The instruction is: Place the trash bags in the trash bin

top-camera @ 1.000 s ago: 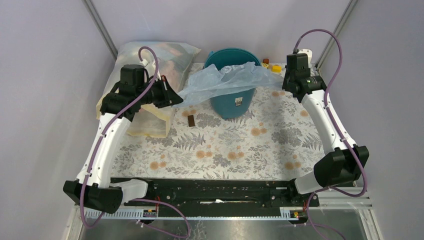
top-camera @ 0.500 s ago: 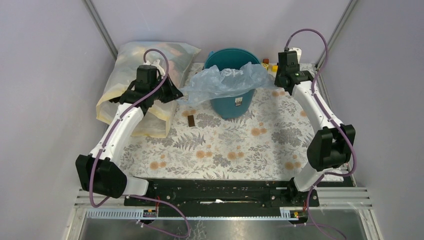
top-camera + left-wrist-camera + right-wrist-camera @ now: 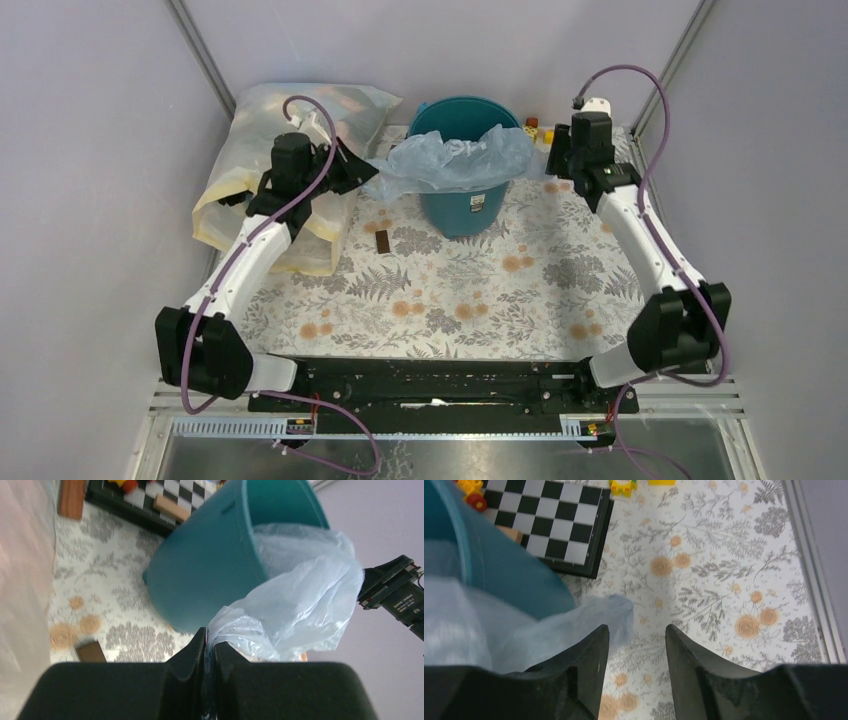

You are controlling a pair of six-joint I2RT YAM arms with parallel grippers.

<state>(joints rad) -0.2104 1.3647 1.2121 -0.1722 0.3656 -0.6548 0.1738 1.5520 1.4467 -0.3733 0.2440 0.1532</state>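
Note:
The pale blue trash bag (image 3: pixel 455 160) lies crumpled over the front rim of the teal trash bin (image 3: pixel 465 208), partly inside it. My left gripper (image 3: pixel 362 172) is just left of the bin, shut on the bag's left corner; in the left wrist view the film (image 3: pixel 300 605) runs down between the nearly closed jaws (image 3: pixel 210 639) beside the bin (image 3: pixel 200 565). My right gripper (image 3: pixel 553 150) is at the bin's right side. It is open (image 3: pixel 636 629), with nothing between the fingers. The bag's loose right corner (image 3: pixel 611 611) hangs just past its left finger.
A large yellowish clear sack (image 3: pixel 270 110) leans at the back left, under my left arm. A small brown block (image 3: pixel 383 241) lies on the floral cloth in front of the bin. A checkerboard (image 3: pixel 554 520) and small toy bricks (image 3: pixel 540 130) sit behind the bin.
My right gripper has opened and let go of the bag's right corner. The bag has bunched up over the bin. My left gripper has moved toward the back, still holding its corner.

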